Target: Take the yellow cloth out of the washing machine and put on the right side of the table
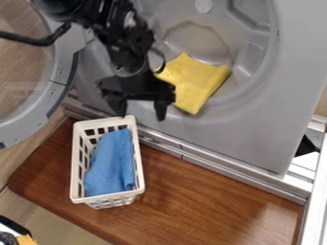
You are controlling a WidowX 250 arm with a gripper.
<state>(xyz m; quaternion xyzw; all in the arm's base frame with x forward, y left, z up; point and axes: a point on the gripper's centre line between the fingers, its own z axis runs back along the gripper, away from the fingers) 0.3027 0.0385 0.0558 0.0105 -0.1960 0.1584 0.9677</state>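
Yellow cloth is the thing to shift, and it lies in the open mouth of the washing machine, its lower corner towards the front lip; by my reading, 0 of the 2 main steps are done, the taking out and the laying down. What does stand ready is the door, swung wide, so the way in looks free for the job. The arm hangs in front of the opening, just to the left of the cloth in the camera view; its 2 fingers are spread apart and grasp nothing, though I cannot tell whether the gripper brushes the cloth's near edge.

Left to do, as I judge it: close on the cloth, draw it clear of the machine, carry it down and let it go on the right side of the bench; the white basket, with 1 blue cloth inside, sits towards the left and is probably best left alone.
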